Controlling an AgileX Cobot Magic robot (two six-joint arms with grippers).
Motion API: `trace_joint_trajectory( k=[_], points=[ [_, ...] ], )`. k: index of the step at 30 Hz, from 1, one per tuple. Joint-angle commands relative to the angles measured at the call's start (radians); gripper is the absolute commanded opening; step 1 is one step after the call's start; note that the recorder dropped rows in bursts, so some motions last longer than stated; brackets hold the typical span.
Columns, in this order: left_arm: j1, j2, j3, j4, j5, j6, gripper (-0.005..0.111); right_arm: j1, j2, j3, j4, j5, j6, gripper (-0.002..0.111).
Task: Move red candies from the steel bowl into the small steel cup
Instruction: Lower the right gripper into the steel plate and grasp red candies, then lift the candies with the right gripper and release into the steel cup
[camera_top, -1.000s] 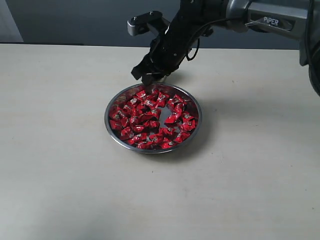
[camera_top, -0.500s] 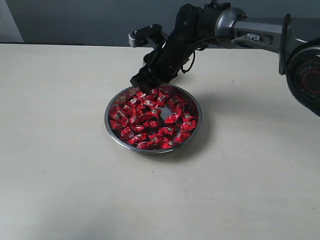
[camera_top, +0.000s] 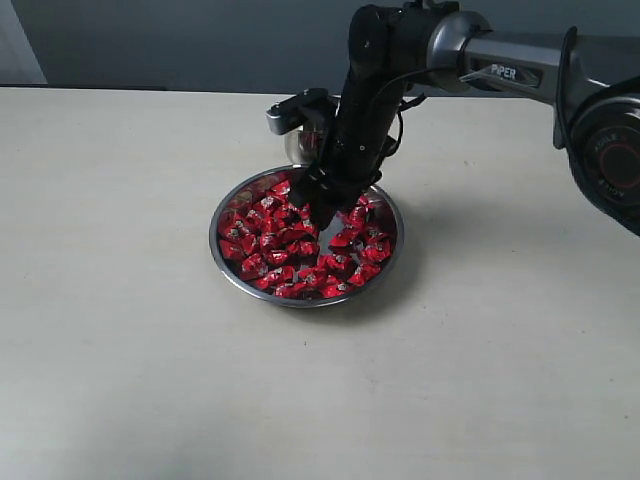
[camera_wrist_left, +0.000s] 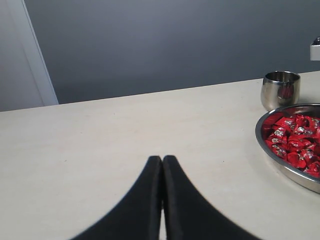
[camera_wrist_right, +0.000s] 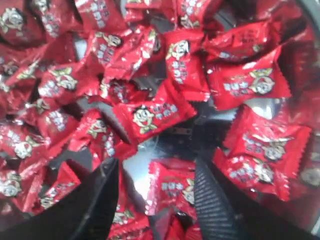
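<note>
The steel bowl (camera_top: 214, 243) sits mid-table, filled with red candies (camera_top: 275, 240) in shiny foil. My right gripper (camera_top: 322, 207) reaches down into the bowl's far-middle part, open. In the right wrist view the right gripper (camera_wrist_right: 156, 165) has its black fingers (camera_wrist_right: 215, 200) on either side of one red candy (camera_wrist_right: 176, 186), without pinching it. The small steel cup (camera_top: 298, 146) stands just behind the bowl, partly hidden by the arm. In the left wrist view the left gripper (camera_wrist_left: 162, 160) is shut and empty over bare table, left of the cup (camera_wrist_left: 281, 89) and bowl (camera_wrist_left: 279, 166).
The bowl rests on a pale beige table (camera_top: 120, 350) that spreads wide on all sides. A dark grey wall (camera_top: 150, 40) lies beyond the far edge. The right arm (camera_top: 500, 60) stretches in from the upper right above the table.
The right gripper has come from above the cup at the bowl's far rim down among the candies in the bowl, and its jaws have spread wider.
</note>
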Motion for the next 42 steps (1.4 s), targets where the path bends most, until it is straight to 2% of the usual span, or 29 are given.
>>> trace_joint_trajectory(
  k=[1,33,36,42],
  points=[
    [-0.006,-0.005,0.002,-0.004,-0.006,-0.004,0.000,-0.003,-0.015,-0.012,-0.125,0.018,0.066,0.046],
    [-0.006,-0.005,0.002,-0.004,-0.006,-0.004,0.000,0.019,0.049,-0.012,-0.081,0.047,0.081,0.046],
    [-0.006,-0.005,0.002,-0.004,-0.006,-0.004,0.000,0.019,0.049,-0.012,-0.093,0.047,0.081,0.039],
    [-0.006,-0.005,0.002,-0.004,-0.006,-0.004,0.000,0.019,0.047,-0.012,-0.098,0.047,0.081,0.010]
  ],
)
